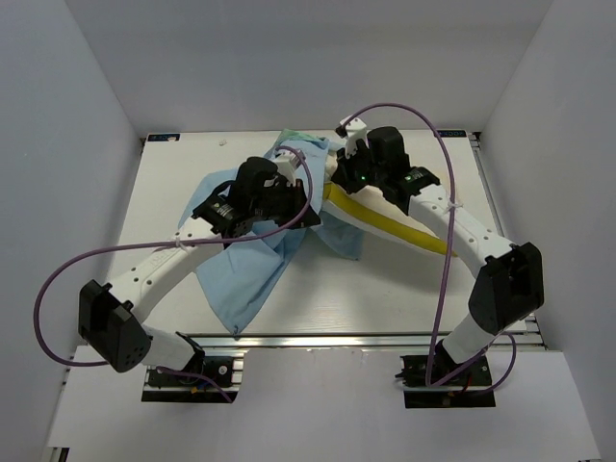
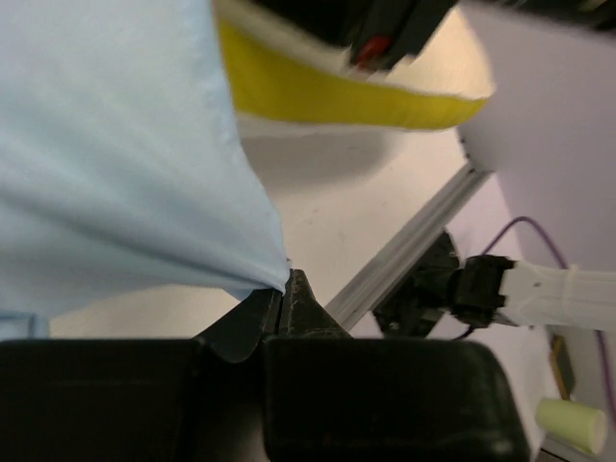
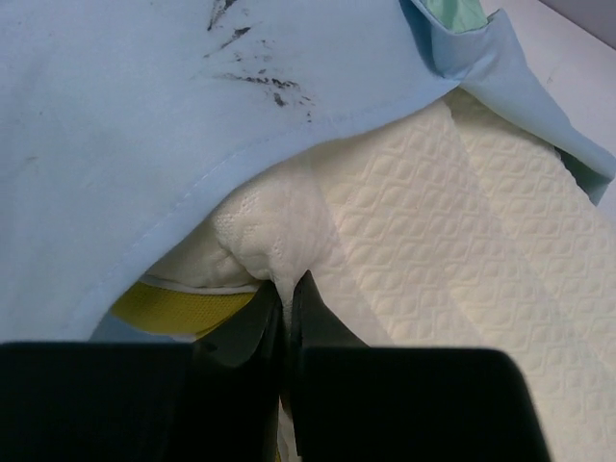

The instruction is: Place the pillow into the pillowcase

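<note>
The light blue pillowcase lies spread on the table's left half, its mint green face showing at the far edge. The cream pillow with its yellow band lies at centre-right, one end under the pillowcase. My left gripper is shut on the pillowcase's edge, lifting it; the pillow's yellow band shows beyond. My right gripper is shut on a pinch of the pillow's dimpled cover, at the pillowcase's opening.
Aluminium rails edge the white table at the front and right. Purple cables loop over both arms. White walls enclose the table on three sides. The right arm's base shows in the left wrist view.
</note>
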Robot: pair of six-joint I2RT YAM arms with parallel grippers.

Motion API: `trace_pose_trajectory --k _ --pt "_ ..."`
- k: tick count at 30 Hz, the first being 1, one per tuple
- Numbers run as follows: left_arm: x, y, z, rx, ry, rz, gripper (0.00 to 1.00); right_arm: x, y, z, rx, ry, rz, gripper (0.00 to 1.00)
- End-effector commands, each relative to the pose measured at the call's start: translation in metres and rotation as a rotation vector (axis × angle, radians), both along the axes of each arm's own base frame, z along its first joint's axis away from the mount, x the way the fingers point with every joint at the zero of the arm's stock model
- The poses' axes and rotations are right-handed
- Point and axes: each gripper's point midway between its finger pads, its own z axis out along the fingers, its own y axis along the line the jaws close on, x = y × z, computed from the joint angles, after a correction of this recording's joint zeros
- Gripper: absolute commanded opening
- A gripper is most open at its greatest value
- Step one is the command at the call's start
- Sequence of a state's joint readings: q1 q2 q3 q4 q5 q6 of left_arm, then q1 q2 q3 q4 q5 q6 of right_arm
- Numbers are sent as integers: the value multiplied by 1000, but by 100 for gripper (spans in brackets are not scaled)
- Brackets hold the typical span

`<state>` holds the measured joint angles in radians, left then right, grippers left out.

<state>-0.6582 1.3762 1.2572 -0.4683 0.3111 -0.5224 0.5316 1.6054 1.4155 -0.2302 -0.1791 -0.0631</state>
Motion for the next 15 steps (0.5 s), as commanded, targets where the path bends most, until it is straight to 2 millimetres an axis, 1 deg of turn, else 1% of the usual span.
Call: trace_pose_trajectory --k 1,3,4,6,7,8,10,11,12,13,15 --pt "-10 -28 58 -161 -24 -108 2 4 27 60 124 -161 61 0" --pt "-11 -35 72 -203 -12 -125 2 -8 43 36 96 -115 98 0" --pt "-13 -38 82 -229 -14 -143 2 -18 51 17 77 -86 120 0" --pt "-16 -43 97 -274 -10 -155 2 -20 58 4 71 -79 117 0" --pt "-19 -43 108 -298 -22 -163 2 -21 61 -1 69 -68 120 0" --pt "-21 -44 114 -311 -25 -168 2 -19 63 -8 64 -53 118 0" --pt "-26 -44 127 -347 -18 -170 2 -15 65 -14 62 -38 104 0" --pt "-30 -43 138 -371 -32 -178 2 -9 66 -14 63 -39 95 0" --pt "-33 -42 144 -391 -25 -177 2 -8 67 -13 60 -41 92 0" --pt "-37 -42 154 -414 -34 -190 2 -6 68 -11 69 -39 83 0" --pt "-42 -41 166 -450 -23 -196 2 0 69 -3 82 -59 69 0"
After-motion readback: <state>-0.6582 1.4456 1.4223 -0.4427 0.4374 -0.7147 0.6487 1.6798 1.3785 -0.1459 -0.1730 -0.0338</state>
